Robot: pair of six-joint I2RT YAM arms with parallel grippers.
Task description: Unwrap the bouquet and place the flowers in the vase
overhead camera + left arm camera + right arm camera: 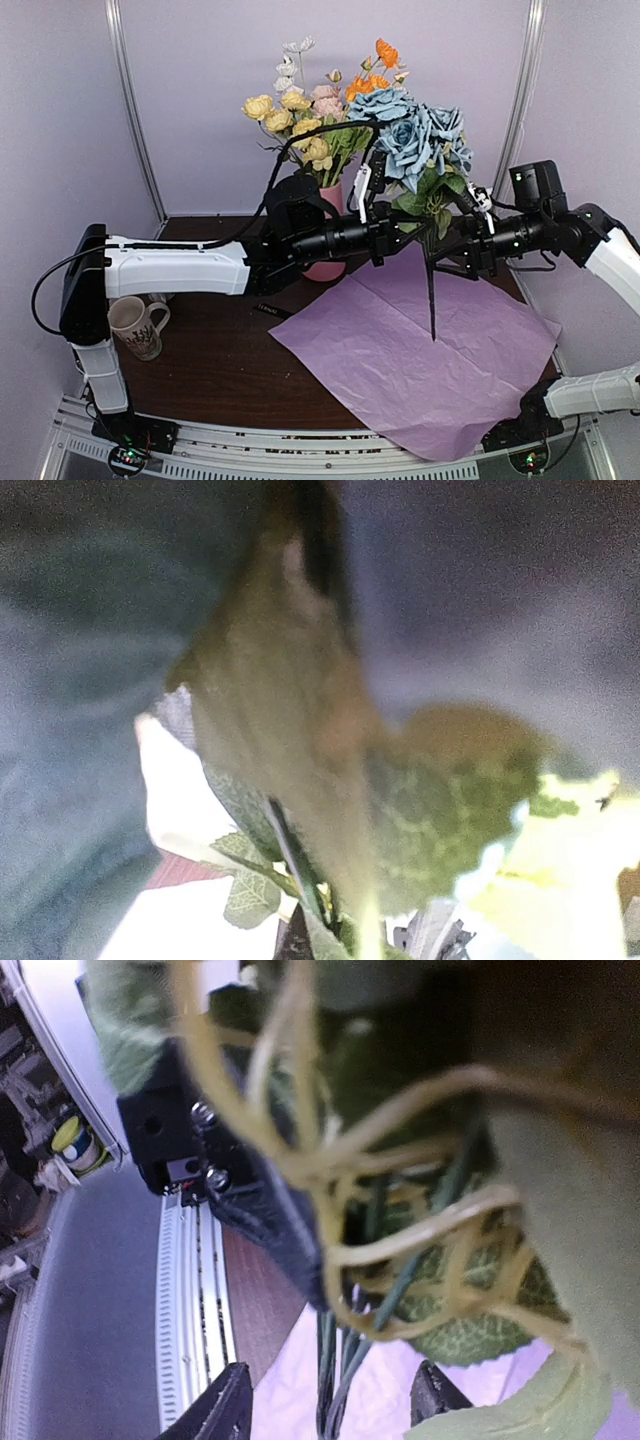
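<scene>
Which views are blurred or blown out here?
Top external: sharp, evenly lit, blue roses and tissue paper crisp. Left wrist: nearly all defocused, leaves against the lens, blown-out white lower left. Right wrist: near pale strands and foliage blurred, rail behind sharper.

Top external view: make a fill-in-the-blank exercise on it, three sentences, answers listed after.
The roses held up over the tissue paper are ___.
The vase holding the yellow flowers is ___.
At the ___ edge of the table stands the mug.
Missing words: blue, pink, left.
</scene>
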